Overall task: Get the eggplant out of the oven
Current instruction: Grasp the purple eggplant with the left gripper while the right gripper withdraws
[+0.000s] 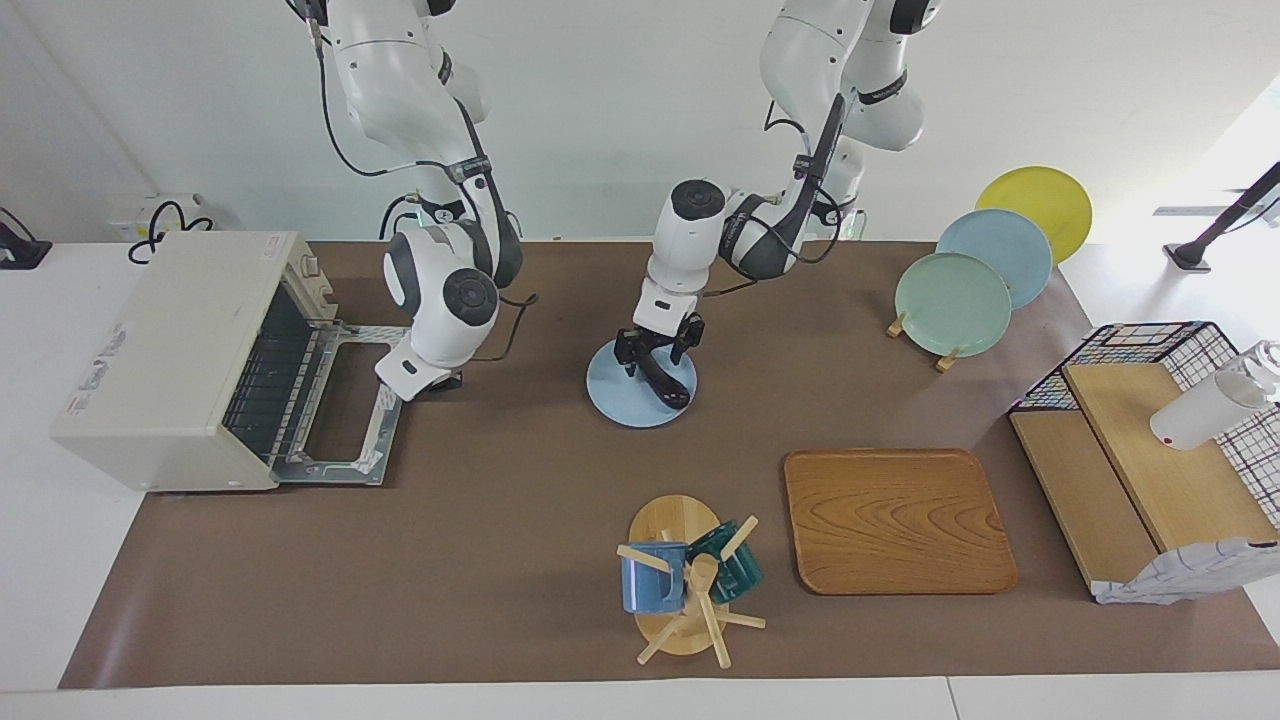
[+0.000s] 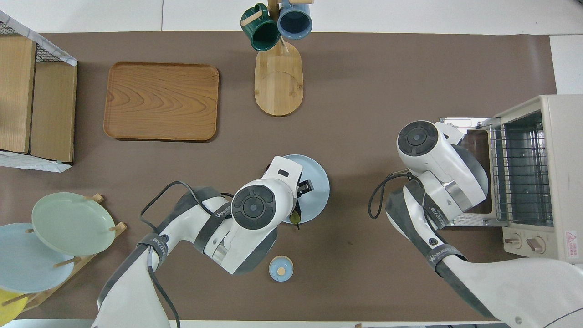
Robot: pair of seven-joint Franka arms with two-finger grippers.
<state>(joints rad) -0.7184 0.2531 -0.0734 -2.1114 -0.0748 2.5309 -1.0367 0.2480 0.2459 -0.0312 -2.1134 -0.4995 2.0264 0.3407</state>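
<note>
One oven (image 1: 170, 360) stands at the right arm's end of the table, door dropped open. One light blue plate (image 1: 622, 400) mid-table carries one eggplant (image 1: 665, 381) — slim, glossy, near-black — under the open left gripper (image 1: 652, 350). The right gripper (image 1: 415, 382) waits over the door; its finger spread can't be told.

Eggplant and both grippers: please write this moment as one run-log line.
eggplant: on blue plate, out of oven | left gripper: open over eggplant | right gripper: over open oven door

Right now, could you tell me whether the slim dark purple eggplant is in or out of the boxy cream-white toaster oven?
Out: the eggplant lies on a pale blue plate under the left gripper; the oven rack is bare.
</note>
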